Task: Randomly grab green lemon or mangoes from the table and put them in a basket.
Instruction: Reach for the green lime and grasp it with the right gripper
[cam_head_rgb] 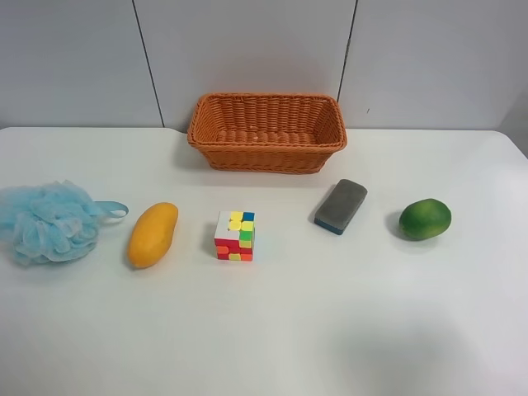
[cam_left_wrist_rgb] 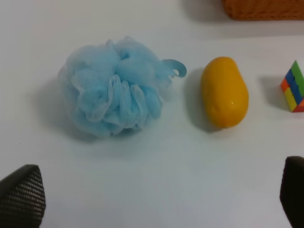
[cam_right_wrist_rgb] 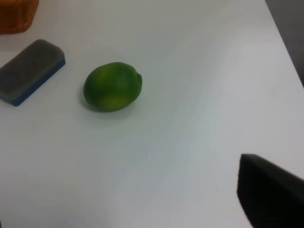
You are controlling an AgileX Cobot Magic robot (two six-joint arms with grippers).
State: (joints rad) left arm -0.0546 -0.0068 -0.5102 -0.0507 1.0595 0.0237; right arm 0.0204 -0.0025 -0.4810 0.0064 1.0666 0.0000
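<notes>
The green lemon [cam_head_rgb: 425, 219] lies on the white table [cam_head_rgb: 330, 330] at the exterior high view's right; it also shows in the right wrist view [cam_right_wrist_rgb: 113, 86]. The orange-yellow mango [cam_head_rgb: 153, 234] lies at the left, and shows in the left wrist view [cam_left_wrist_rgb: 224, 91]. The wicker basket [cam_head_rgb: 266, 132] stands at the back middle, with nothing showing inside. No arm shows in the exterior high view. My left gripper [cam_left_wrist_rgb: 156, 202] is open and empty, short of the mango and the sponge. My right gripper [cam_right_wrist_rgb: 142, 213] shows one dark finger [cam_right_wrist_rgb: 270, 194] far to one side, open, empty, apart from the lemon.
A blue mesh bath sponge [cam_head_rgb: 48, 221] lies at the far left, beside the mango. A colourful puzzle cube [cam_head_rgb: 235, 236] sits in the middle. A grey board eraser [cam_head_rgb: 341, 206] lies between the cube and the lemon, near the basket.
</notes>
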